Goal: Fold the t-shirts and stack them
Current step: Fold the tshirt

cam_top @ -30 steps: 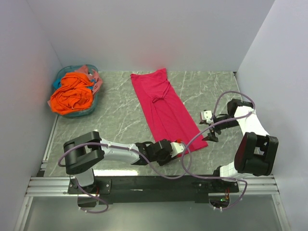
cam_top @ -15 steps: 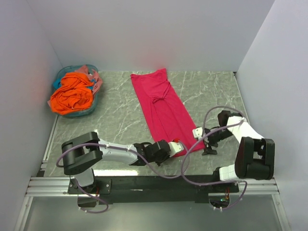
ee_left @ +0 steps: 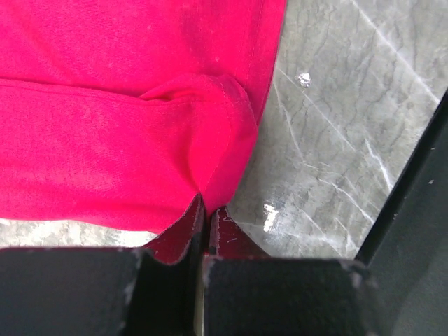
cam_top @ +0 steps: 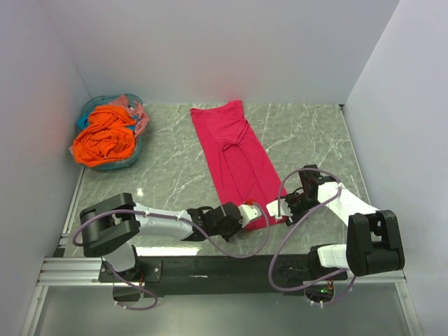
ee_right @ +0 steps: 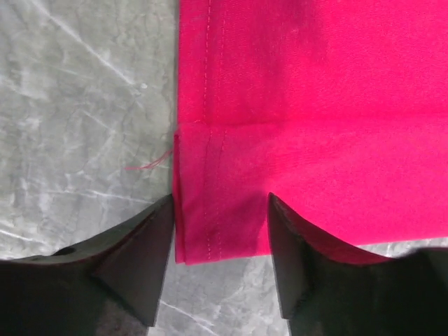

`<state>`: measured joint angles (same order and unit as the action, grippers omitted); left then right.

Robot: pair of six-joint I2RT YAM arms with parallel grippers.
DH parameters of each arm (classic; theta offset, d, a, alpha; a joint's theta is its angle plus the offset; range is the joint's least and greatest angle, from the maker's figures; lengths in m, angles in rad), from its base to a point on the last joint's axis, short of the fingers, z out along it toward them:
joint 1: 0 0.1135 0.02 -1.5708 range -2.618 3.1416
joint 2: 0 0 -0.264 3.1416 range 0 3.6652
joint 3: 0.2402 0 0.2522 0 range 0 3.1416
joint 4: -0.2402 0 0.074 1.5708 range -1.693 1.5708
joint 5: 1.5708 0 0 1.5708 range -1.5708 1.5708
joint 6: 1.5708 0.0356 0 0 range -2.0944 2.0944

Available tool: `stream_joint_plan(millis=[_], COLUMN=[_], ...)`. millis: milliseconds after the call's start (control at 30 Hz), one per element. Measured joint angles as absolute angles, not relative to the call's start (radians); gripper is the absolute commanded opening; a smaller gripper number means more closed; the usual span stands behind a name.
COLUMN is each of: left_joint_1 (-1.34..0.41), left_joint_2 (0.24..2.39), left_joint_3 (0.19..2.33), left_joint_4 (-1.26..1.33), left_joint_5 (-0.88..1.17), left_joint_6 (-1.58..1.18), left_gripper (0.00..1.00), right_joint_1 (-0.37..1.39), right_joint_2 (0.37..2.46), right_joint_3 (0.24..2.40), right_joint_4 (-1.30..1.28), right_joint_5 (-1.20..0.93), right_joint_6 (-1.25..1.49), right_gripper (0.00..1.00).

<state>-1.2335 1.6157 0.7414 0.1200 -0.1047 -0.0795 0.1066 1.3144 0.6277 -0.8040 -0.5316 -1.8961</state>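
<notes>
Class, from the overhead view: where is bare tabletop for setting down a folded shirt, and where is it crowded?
Free: between the teal basket and the crimson t-shirt; between that shirt and the right wall. Crowded: the near edge, with left gripper and right gripper at the shirt's hem.

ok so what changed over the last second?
The right claw came down to the crimson shirt's near right hem corner and now straddles it, jaws apart. The left claw closed, pinching the near left hem corner, and its arm drew slightly leftward. The shirt otherwise lies much as before. The orange shirt stays in the basket.
</notes>
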Motion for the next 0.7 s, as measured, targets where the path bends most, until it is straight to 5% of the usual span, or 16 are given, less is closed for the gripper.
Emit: stream_joint_plan(millis=[267, 400, 433, 700], left_joint_1=[-1.208, -1.198, -1.193, -1.086], left_joint_2=[1.583, 1.581, 1.581, 1.536], left_joint_3=[0.703, 0.689, 0.688, 0.672], left_joint_4=[0.162, 0.179, 0.181, 0.197], left_joint_5=[-0.062, -0.028, -0.017, 0.120], left_joint_6=[-0.118, -0.128, -0.129, -0.143], left_gripper=[0.00, 0.00, 0.00, 0.00], right_joint_1=[0.160, 0.160, 0.160, 0.161], right_joint_2=[1.291, 1.291, 1.291, 1.299], right_joint_3=[0.599, 0.594, 0.594, 0.643], right_joint_4=[-0.716, -0.697, -0.694, -0.766], right_joint_5=[-0.485, -0.479, -0.479, -0.511], right_joint_6=[-1.831, -1.813, -1.806, -1.735], right_gripper=[0.24, 0.15, 0.00, 0.00])
